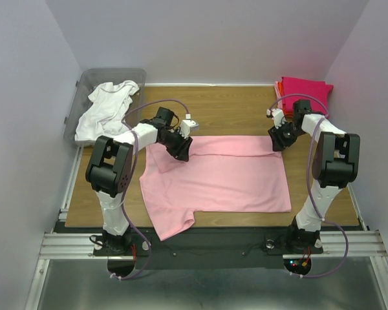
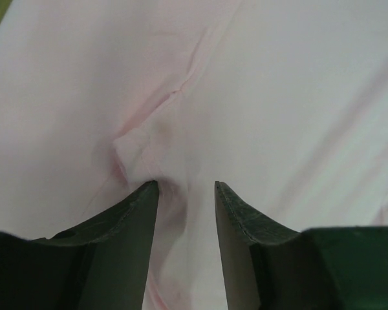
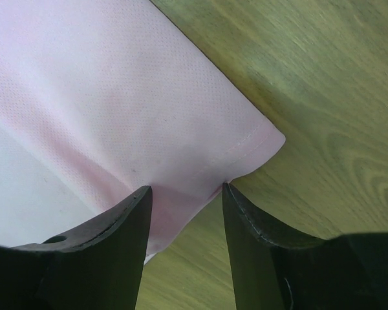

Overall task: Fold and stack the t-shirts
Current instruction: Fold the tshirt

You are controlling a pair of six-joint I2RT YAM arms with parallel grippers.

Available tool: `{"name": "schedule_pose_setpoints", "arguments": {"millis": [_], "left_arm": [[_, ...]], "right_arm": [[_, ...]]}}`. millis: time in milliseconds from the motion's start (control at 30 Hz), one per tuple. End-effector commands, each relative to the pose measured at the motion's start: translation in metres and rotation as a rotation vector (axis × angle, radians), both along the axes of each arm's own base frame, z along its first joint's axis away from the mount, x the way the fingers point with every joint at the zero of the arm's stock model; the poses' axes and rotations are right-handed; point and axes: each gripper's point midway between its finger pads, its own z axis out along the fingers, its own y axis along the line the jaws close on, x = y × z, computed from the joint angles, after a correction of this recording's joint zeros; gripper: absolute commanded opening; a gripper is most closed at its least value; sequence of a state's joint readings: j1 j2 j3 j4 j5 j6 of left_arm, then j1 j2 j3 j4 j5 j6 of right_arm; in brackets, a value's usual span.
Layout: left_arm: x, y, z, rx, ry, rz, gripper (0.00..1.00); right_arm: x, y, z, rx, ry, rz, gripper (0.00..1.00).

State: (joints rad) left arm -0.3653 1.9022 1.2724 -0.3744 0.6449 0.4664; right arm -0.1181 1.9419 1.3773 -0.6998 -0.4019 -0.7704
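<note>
End effector, left (image 1: 183,147): we find its jaws parted and holding nothing. It sits low over the pink t-shirt (image 1: 226,174), at the 9 o'clock end of the shirt's far edge. In the left wrist view, a small ruck of cloth touches one fingertip (image 2: 149,188).
End effector, right (image 1: 276,139): also parted and empty. Its fingers straddle the shirt's far corner at the 3 o'clock end, and the hem stitching shows in the right wrist view (image 3: 246,145).
Key relation: the shirt's long axis runs 9 to 3 across the bench (image 1: 233,103). Both end effectors stand on its far long edge, so the body of the cloth lies toward 6 o'clock from each.
Nearer arm: we judge the left one nearer to the loose sleeve (image 1: 174,223), which juts out at 7 o'clock. The right one is nearer to the hem.
Pink t-shirt, condition: spread flat at bench centre. A narrow band is turned over along the far edge, and the near edge is not yet folded.
White t-shirt (image 1: 107,106): crumpled, draped over the bin (image 1: 84,81) at 10 o'clock.
Folded stack (image 1: 307,87): magenta on top, at 2 o'clock, well apart from the pink shirt.
</note>
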Motion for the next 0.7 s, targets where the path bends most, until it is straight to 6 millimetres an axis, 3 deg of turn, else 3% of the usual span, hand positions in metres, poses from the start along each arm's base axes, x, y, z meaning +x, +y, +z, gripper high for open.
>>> {"name": "schedule_pose_setpoints", "arguments": {"millis": [0,33,133,167,267,467,667], "left_arm": [[-0.011,-0.031,0.026,-0.086,-0.028,-0.087,0.47],[-0.021,-0.042,0.032,-0.080,-0.053,-0.129,0.42],[-0.041,-0.048,0.039,-0.053,-0.092,-0.196,0.37],[-0.052,-0.049,0.037,-0.032,-0.092,-0.228,0.33],[-0.058,-0.040,0.046,-0.005,-0.131,-0.243,0.33],[-0.054,0.006,0.067,0.065,-0.233,-0.136,0.47],[-0.049,0.045,0.052,0.194,-0.254,-0.055,0.56]], "right_arm": [[0.008,-0.004,0.006,-0.020,-0.020,0.012,0.53],[0.009,-0.004,0.007,-0.021,-0.023,0.015,0.52],[0.010,-0.005,0.011,-0.025,-0.032,0.017,0.50],[0.009,-0.005,0.012,-0.027,-0.033,0.019,0.50],[0.008,-0.006,0.022,-0.040,-0.059,0.035,0.50],[-0.007,-0.009,0.037,-0.085,-0.106,0.102,0.51],[-0.017,-0.004,0.031,-0.108,-0.099,0.158,0.55]]}}
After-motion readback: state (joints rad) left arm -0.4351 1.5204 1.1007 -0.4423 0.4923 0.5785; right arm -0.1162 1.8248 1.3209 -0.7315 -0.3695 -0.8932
